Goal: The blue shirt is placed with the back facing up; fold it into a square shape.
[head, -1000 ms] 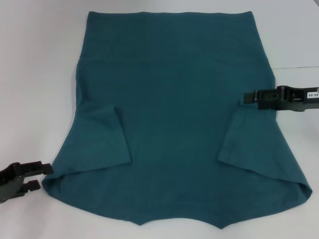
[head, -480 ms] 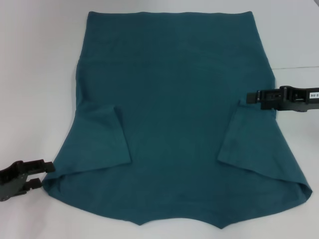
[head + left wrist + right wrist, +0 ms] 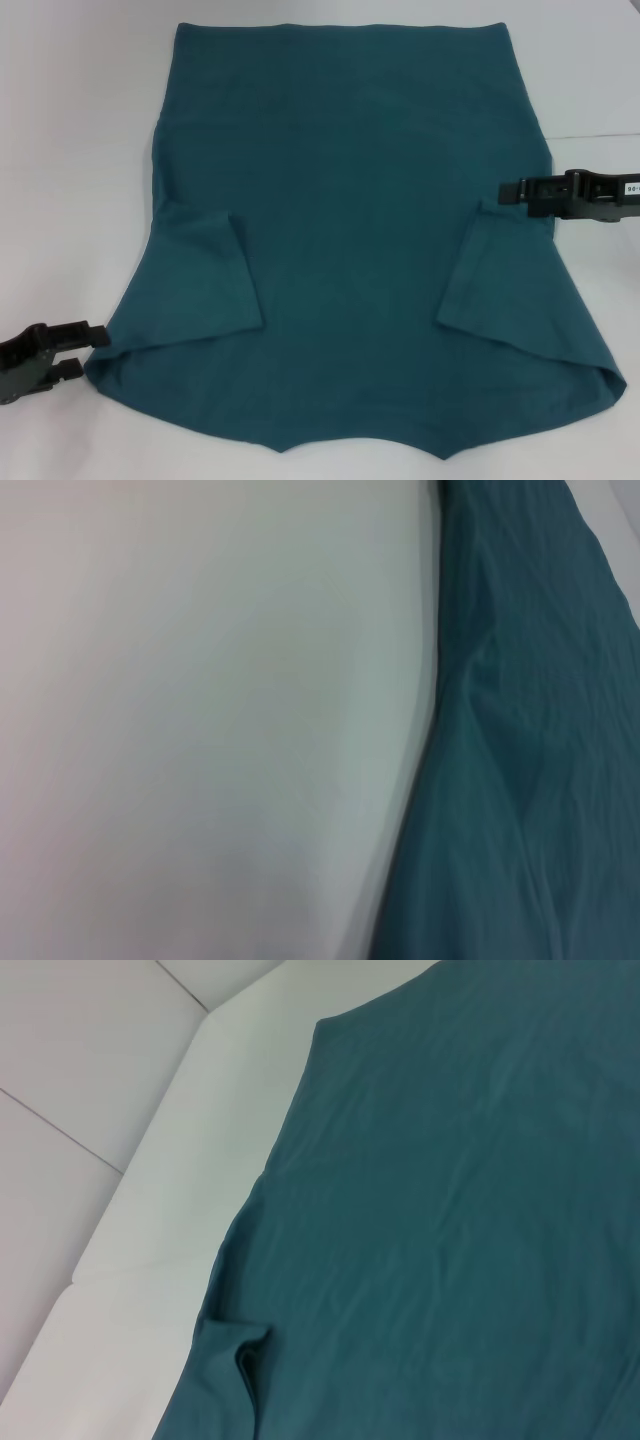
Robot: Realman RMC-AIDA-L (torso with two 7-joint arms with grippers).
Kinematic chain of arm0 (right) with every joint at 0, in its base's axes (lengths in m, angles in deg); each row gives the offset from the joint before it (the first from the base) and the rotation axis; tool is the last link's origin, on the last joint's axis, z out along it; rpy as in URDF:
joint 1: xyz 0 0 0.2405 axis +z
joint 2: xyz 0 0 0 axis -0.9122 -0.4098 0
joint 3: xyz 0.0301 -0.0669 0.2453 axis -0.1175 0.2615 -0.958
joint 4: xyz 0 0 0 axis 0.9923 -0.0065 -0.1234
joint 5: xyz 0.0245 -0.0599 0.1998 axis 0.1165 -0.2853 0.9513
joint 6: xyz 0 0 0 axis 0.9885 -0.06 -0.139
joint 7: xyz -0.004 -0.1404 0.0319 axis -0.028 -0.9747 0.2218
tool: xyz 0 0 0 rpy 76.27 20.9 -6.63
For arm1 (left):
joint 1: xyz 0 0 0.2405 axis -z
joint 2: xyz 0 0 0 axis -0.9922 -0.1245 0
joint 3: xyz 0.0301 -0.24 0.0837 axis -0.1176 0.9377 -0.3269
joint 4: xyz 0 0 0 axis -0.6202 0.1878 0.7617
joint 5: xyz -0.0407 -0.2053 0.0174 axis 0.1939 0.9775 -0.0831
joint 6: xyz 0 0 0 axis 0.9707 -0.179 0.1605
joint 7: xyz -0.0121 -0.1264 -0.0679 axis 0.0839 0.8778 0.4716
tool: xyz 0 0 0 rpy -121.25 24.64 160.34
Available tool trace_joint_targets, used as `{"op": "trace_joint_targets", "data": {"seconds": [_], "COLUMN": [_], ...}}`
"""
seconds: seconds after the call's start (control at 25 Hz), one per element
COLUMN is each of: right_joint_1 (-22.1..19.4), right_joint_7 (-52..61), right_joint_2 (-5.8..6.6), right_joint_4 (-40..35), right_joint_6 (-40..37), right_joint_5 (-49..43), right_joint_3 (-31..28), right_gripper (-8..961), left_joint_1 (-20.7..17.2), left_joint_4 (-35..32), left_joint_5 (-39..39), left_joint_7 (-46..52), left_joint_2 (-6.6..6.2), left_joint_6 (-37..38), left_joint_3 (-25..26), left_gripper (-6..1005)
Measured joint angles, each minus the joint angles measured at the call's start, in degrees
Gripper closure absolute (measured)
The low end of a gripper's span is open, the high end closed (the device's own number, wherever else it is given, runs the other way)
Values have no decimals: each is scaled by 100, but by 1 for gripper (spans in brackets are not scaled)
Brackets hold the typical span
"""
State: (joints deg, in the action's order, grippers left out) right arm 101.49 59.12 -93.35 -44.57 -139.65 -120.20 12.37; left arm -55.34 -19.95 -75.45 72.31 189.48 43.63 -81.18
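Observation:
The blue shirt (image 3: 350, 230) lies flat on the white table (image 3: 70, 150), its hem at the far side and its collar end near me. Both sleeves are folded inward onto the body: the left sleeve (image 3: 200, 275) and the right sleeve (image 3: 490, 280). My left gripper (image 3: 85, 352) is open and empty, low at the near left, just off the shirt's near-left corner. My right gripper (image 3: 505, 192) is at the shirt's right edge, just above the folded right sleeve. The shirt also shows in the left wrist view (image 3: 530, 730) and the right wrist view (image 3: 450, 1210).
White tabletop surrounds the shirt on the left and far side. The right wrist view shows the table's edge (image 3: 150, 1260) with a tiled floor (image 3: 80, 1080) beyond it. A seam in the table runs at the right (image 3: 600, 135).
My right gripper has barely moved and is still over the shirt's right edge. My left gripper has barely shifted. The shirt has not moved.

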Motion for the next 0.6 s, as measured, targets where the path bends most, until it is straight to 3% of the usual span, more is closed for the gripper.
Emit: {"op": "trace_joint_targets", "data": {"seconds": [0.6], "right_joint_1": [-17], "right_joint_7": [3], "right_joint_2": [-4], "right_joint_4": [0], "right_joint_6": [18], "right_joint_5": [0], "right_joint_3": [0], "right_gripper": [220], "left_joint_1": [4], "left_joint_4": [120], "left_joint_5": [-15], "left_joint_7": [-1], "left_joint_2": [8], "left_joint_6": [-63], "left_joint_3": [-146], "left_gripper": [337]}}
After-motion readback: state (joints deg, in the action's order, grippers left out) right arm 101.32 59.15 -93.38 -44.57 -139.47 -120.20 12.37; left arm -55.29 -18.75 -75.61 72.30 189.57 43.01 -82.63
